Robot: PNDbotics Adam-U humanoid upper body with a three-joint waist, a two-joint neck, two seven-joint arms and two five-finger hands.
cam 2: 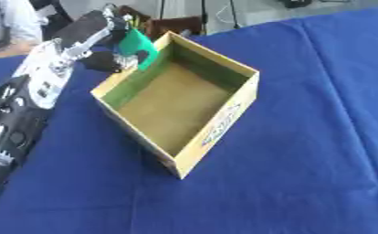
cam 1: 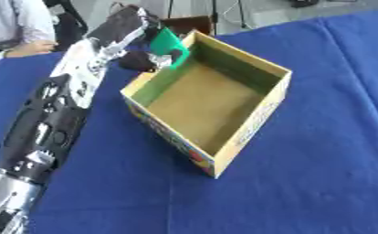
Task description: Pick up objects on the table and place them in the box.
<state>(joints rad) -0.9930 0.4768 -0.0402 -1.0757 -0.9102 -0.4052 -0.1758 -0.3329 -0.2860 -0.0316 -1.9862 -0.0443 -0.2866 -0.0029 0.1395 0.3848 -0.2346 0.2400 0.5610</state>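
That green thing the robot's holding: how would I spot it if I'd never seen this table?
Find the open cardboard box on the blue tablecloth. At its far left rim, the robot's left hand holds a flat green object, tilted over the edge. It is the only bright green piece there.

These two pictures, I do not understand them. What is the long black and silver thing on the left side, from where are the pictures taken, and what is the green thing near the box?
Both pictures come from one stereo camera in the robot's head, looking down: its left eye and its right eye, so they show nearly the same scene. The long black and silver thing is the robot's left arm. Its left hand has its fingers curled round a flat green object, held at the far left rim of an open cardboard box. The box looks empty inside and stands on a table with a blue cloth. I cannot tell what the green object is. The right hand is not visible.
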